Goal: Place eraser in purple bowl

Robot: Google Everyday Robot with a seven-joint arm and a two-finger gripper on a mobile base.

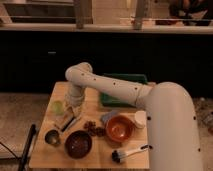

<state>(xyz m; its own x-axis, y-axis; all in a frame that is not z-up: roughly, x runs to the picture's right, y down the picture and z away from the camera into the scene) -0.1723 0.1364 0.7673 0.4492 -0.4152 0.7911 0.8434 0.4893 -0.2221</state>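
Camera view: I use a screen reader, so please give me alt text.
A white robot arm reaches down over a wooden table, its gripper holding the eraser, beside the purple bowl, orange bowl and brush.

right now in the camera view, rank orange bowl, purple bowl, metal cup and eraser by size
1. orange bowl
2. purple bowl, only slightly smaller
3. eraser
4. metal cup, close to the eraser, unsure

The gripper holds the eraser above the table.
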